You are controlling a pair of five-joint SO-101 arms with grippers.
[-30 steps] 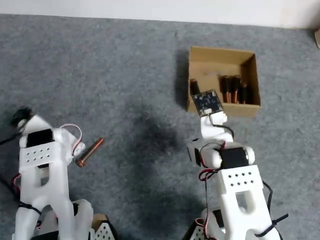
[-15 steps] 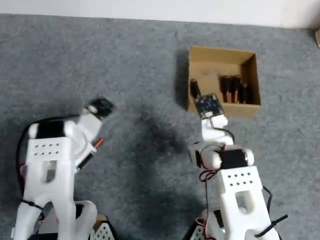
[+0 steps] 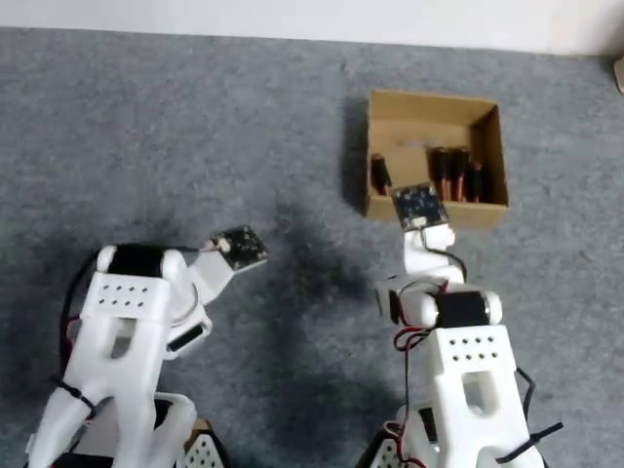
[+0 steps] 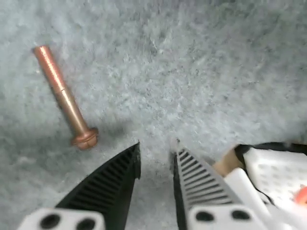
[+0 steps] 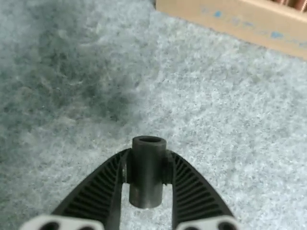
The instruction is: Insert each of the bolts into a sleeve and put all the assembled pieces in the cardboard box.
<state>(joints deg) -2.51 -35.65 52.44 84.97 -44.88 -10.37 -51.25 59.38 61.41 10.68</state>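
Tabletop: grey, carpet-like tabletop [image 3: 195,117] carrying all parts.
Arms: white left arm [image 3: 127,322] at the near left; white right arm [image 3: 468,361] at the near right, directed toward the box.
Box: open brown cardboard box [image 3: 483,214] at the far right, containing several dark and copper assembled pieces [image 3: 453,174] lying side by side.
Left end effector [image 4: 156,146]: jaws narrowly spread, nothing between them, just above the tabletop.
Right end effector [image 5: 147,154]: pinching a short black cylindrical sleeve [image 5: 146,182], bore facing forward, short of the box wall.
Bolt: copper-coloured flanged bolt [image 4: 64,98] lying flat on the tabletop, near the left end effector but apart from it.
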